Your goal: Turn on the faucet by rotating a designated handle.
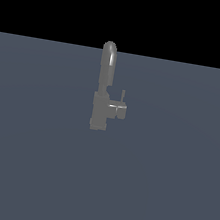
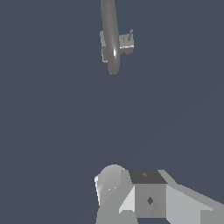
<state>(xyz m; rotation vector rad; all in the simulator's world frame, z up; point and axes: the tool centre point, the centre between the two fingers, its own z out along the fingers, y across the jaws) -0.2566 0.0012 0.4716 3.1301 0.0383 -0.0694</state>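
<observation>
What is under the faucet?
The faucet stands on a plain grey-blue floor. Nothing else shows beneath it. The spot right under its blocky body is covered by the body itself, so that part cannot be seen.

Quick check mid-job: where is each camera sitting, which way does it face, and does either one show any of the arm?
Exterior view: off the arm, level with the faucet, facing it end-on; the handle juts toward the exterior view's right; none of the robot shows.
Wrist view: on the wrist, high above the floor, looking down along the spout; grey blocky robot parts fill the near edge, fingertips not identifiable.
Shared: faucet and handle.
</observation>
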